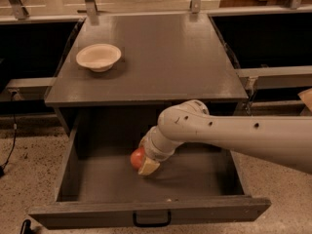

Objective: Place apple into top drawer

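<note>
The top drawer [87, 213] is pulled wide open below the grey cabinet top, its flat front panel with a small black handle [151, 222] at the bottom of the view. My gripper [143, 164] reaches down into the drawer near its middle, low over the drawer floor. It is opening around the small red apple [137, 158], which shows at the gripper's left side with a cream finger pad [148, 166] under it. The white arm comes in from the right.
A cream shallow bowl [98, 57] stands on the cabinet top [165, 52] at the back left. Dark open shelves flank the cabinet on both sides. A black cable [9, 145] hangs at the far left over the speckled floor.
</note>
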You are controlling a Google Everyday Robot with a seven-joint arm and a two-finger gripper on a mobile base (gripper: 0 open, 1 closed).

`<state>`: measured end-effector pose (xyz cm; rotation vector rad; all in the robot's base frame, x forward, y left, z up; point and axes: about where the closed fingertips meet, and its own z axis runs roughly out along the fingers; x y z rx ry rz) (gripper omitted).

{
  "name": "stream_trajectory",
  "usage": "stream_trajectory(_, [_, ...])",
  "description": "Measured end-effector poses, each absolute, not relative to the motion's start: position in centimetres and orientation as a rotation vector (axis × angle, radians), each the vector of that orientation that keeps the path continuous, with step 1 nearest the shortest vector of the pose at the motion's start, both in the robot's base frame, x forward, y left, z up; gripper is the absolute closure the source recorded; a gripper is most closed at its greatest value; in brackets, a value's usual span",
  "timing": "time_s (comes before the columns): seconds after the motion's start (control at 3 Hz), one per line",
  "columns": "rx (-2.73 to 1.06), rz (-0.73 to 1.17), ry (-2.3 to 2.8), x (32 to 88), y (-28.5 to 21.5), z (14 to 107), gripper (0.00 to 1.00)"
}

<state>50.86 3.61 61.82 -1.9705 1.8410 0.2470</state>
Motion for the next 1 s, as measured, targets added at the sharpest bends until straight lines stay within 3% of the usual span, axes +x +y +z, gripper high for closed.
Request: stream_trajectory(1.0, [-1.971,0.247,1.841,50.86,3.62,62.02,0.11])
